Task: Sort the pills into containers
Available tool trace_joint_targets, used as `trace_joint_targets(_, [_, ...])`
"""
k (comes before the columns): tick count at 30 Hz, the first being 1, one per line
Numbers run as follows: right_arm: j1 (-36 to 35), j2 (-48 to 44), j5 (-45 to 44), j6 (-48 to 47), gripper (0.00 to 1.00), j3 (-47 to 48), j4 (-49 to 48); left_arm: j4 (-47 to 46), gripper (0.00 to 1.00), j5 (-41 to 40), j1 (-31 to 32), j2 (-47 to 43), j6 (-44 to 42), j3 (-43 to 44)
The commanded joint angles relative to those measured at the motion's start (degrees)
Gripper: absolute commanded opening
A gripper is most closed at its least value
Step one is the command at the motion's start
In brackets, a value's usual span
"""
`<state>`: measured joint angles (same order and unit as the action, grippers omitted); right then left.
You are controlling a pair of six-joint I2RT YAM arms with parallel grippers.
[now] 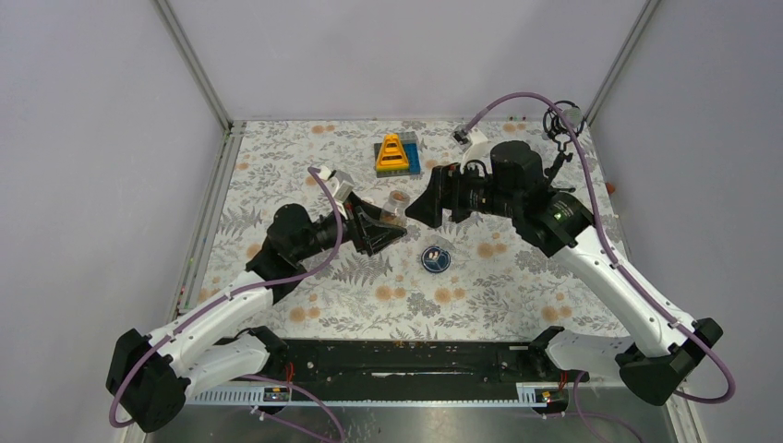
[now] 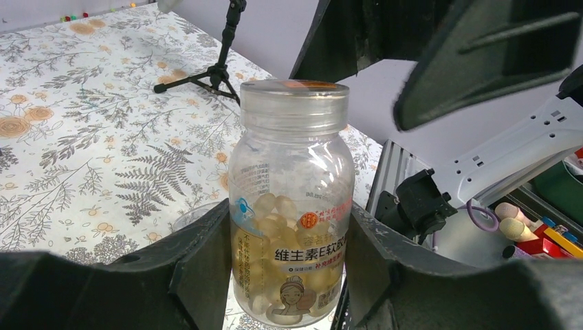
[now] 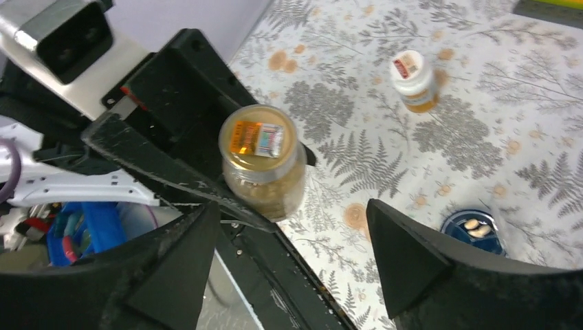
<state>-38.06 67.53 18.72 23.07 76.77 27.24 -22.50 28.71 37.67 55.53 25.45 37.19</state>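
Observation:
My left gripper is shut on a translucent bottle with a clear cap, full of pale yellow pills, and holds it upright above the table. The bottle also shows in the top view and the right wrist view. My right gripper is open, its jaws wide apart just above and beside the bottle's cap, touching nothing. A white bottle with a red label stands on the cloth. A dark-blue dish holds a few pale pills.
A yellow triangular toy on a grey-blue base stands at the back middle. A small black tripod is at the back right. The black rail runs along the table's near edge between the arm bases.

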Motion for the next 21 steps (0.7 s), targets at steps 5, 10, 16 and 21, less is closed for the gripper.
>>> trace_joint_targets(5, [-0.9,2.9,6.8,0.9,0.96,2.0,-8.7,-3.7,0.0,3.4,-0.3,0.5,-1.7,0.7])
trace_joint_targets(10, [-1.4,6.9,3.5,1.2,0.98,3.5,-8.5,-3.7,0.0,4.4,-0.3,0.5,-2.3,1.1])
trace_joint_targets(16, [-1.3,5.2,-1.6,-1.4,0.93,-0.1,-5.6,-5.6,0.0,1.2,-0.3,-0.6,-0.3,0.5])
trace_joint_targets(21, [1.0,-0.4,-6.4,2.1,0.89,-7.1,-5.5,-6.7,0.0,0.4,-0.2,-2.0,0.3,0.3])
